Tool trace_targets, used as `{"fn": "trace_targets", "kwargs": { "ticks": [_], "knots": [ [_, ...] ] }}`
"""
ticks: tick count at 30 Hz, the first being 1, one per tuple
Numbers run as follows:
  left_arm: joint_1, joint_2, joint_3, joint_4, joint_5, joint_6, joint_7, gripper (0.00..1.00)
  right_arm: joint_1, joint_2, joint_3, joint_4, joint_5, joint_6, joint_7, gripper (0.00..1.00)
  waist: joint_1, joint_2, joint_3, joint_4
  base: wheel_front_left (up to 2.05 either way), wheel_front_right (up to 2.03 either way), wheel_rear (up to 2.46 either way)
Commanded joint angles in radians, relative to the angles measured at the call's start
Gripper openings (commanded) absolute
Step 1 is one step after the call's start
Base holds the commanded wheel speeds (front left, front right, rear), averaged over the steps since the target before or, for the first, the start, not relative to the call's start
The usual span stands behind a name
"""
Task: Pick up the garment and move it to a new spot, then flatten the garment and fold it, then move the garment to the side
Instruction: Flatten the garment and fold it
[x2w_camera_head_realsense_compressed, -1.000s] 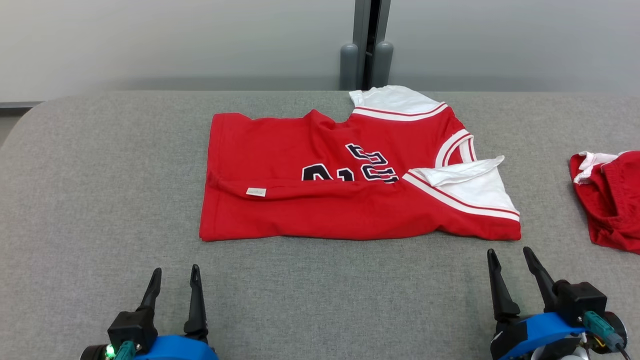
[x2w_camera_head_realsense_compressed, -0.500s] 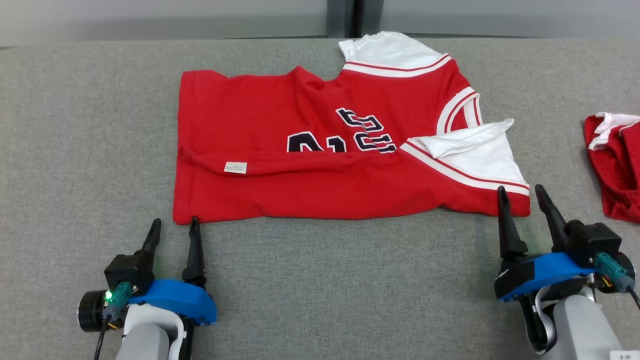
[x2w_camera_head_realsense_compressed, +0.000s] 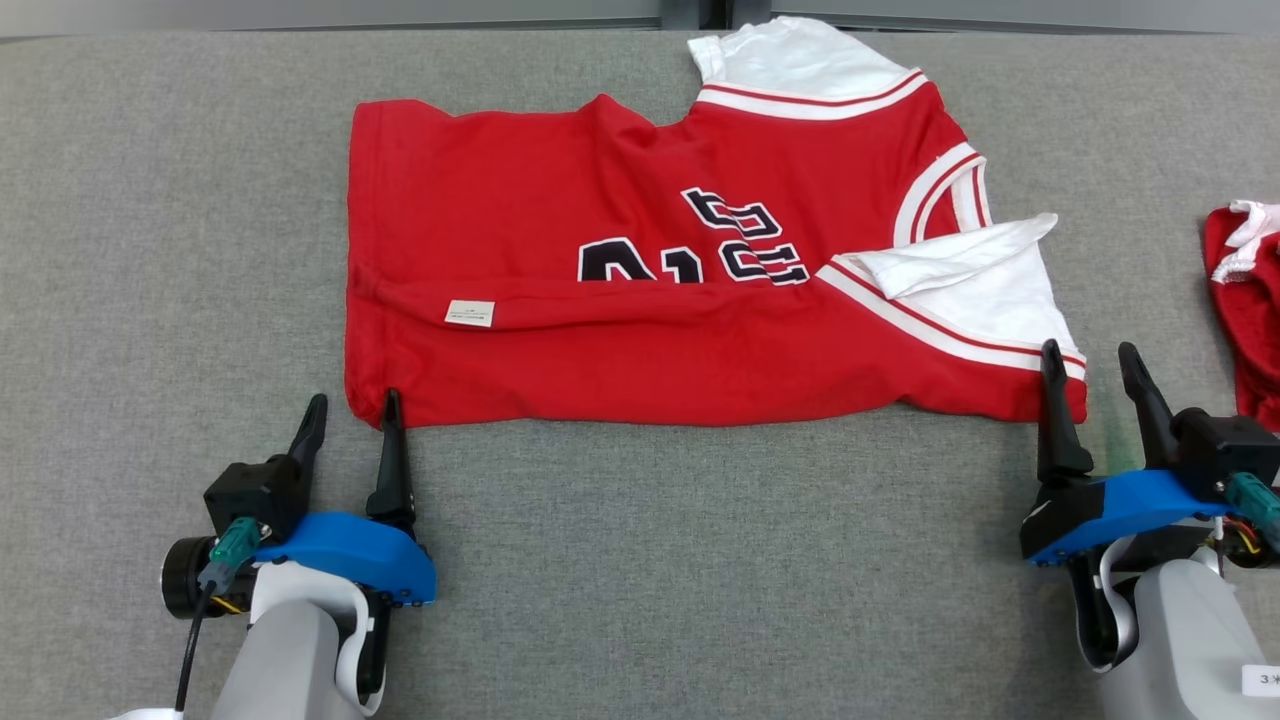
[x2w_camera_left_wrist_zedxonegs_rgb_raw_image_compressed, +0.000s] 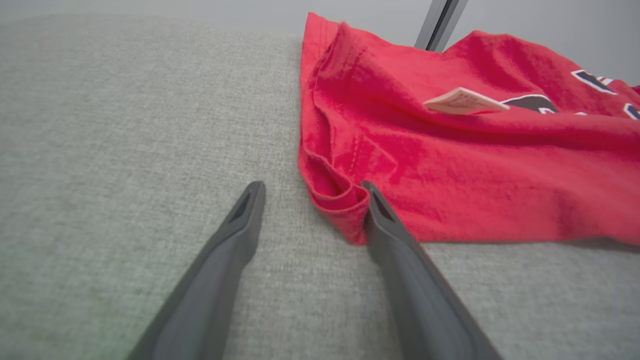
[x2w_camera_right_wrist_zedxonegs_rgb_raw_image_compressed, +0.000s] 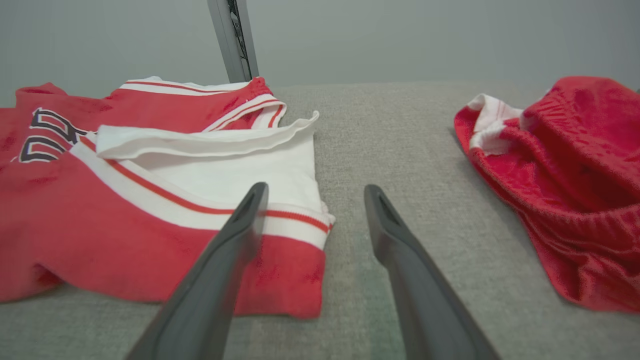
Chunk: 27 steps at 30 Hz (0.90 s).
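Head view: red shirt (x2w_camera_head_realsense_compressed: 640, 300) lies spread on the grey table (x2w_camera_head_realsense_compressed: 150, 200), roughly in the middle. It is partly folded, with white sleeves at the right end, dark lettering, and a small label (x2w_camera_head_realsense_compressed: 469, 313) near the fold. Left claw (x2w_camera_head_realsense_compressed: 355, 398) is at the shirt's near-left corner, fingers wide apart, holding nothing; its inner finger tip is right at the hem. Right claw (x2w_camera_head_realsense_compressed: 1088, 347) is at the near-right corner, also wide apart and holding nothing. One of its fingers overlaps the shirt edge and the other is over bare table. A second red cloth (x2w_camera_head_realsense_compressed: 1245, 320) sits at the table's right edge, apart from the shirt.

Left wrist view: left claw (x2w_camera_left_wrist_zedxonegs_rgb_raw_image_compressed: 312, 186) is spread. The shirt (x2w_camera_left_wrist_zedxonegs_rgb_raw_image_compressed: 450, 165) corner pokes in between the fingers, up against the right-hand one, not pinched. Label (x2w_camera_left_wrist_zedxonegs_rgb_raw_image_compressed: 462, 101) sticks up from the fold. Table (x2w_camera_left_wrist_zedxonegs_rgb_raw_image_compressed: 125, 125) is bare under the other finger.

Right wrist view: right claw (x2w_camera_right_wrist_zedxonegs_rgb_raw_image_compressed: 315, 187) is spread, nothing in it. Left-hand finger is over the shirt (x2w_camera_right_wrist_zedxonegs_rgb_raw_image_compressed: 100, 225) corner with the striped band; can't tell if it touches. Right-hand finger is over the table (x2w_camera_right_wrist_zedxonegs_rgb_raw_image_compressed: 390, 130). The other red cloth (x2w_camera_right_wrist_zedxonegs_rgb_raw_image_compressed: 575, 165) lies crumpled off to the right.
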Motion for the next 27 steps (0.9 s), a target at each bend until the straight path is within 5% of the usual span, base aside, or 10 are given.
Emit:
{"fn": "trace_targets", "kwargs": {
  "ticks": [1, 4, 7, 9, 10, 12, 13, 14, 15, 27],
  "knots": [
    [-0.007, -0.011, -0.025, 0.028, -0.012, -0.008, 0.011, 1.0, -0.018, 0.0, -0.007, 0.022, -0.012, 0.0, -0.004, 1.0, 0.0001, -0.0001, 0.003, 0.004, 0.0, 0.0, 0.0],
    [-0.017, -0.015, -0.058, 0.041, -0.024, -0.011, 0.011, 0.95, -0.025, 0.0, -0.013, 0.06, -0.027, 0.0, -0.004, 1.0, 0.0001, -0.0001, 0.006, 0.009, 0.0, 0.0, 0.0],
    [-0.025, -0.019, -0.104, 0.061, -0.043, -0.012, 0.013, 0.41, -0.029, 0.0, -0.011, 0.107, -0.042, 0.0, -0.003, 1.0, 0.0001, -0.0001, 0.008, 0.012, 0.0, 0.0, 0.0],
    [-0.028, -0.021, -0.119, 0.07, -0.047, -0.012, 0.013, 0.26, -0.028, 0.0, -0.006, 0.129, -0.043, 0.0, -0.001, 1.0, 0.0001, -0.0001, 0.008, 0.012, 0.0, 0.0, 0.0],
    [-0.03, -0.021, -0.131, 0.075, -0.055, -0.012, 0.014, 0.0, -0.026, 0.001, 0.002, 0.152, -0.038, 0.0, 0.0, 1.0, 0.0001, -0.0001, 0.008, 0.013, 0.0, 0.0, 0.0],
    [-0.034, -0.016, -0.149, 0.083, -0.07, -0.012, 0.014, 0.0, -0.024, 0.004, 0.021, 0.202, -0.033, 0.0, 0.003, 1.0, 0.0001, -0.0001, 0.007, 0.013, 0.0, 0.0, 0.0],
    [-0.035, -0.012, -0.155, 0.085, -0.078, -0.012, 0.014, 0.0, -0.023, 0.006, 0.03, 0.224, -0.024, 0.0, 0.005, 0.76, 0.0001, -0.0001, 0.005, 0.013, 0.0, 0.0, 0.0],
    [-0.035, -0.008, -0.159, 0.079, -0.084, -0.012, 0.014, 0.0, -0.023, 0.008, 0.042, 0.239, -0.014, 0.0, 0.006, 0.28, 0.0001, -0.0001, 0.003, 0.013, 0.0, 0.0, 0.0],
    [-0.034, -0.004, -0.157, 0.068, -0.089, -0.012, 0.013, 0.0, -0.024, 0.01, 0.049, 0.251, -0.006, 0.0, 0.006, 0.0, 0.0001, -0.0001, 0.001, 0.013, 0.0, 0.0, 0.0],
    [0.052, 0.007, -0.033, -0.156, -0.032, -0.008, 0.006, 0.0, -0.012, -0.002, 0.025, 0.109, 0.102, 0.0, -0.002, 0.0, 0.0001, -0.0001, -0.088, 0.032, 0.0, 0.0, 0.0]
  ]
}}
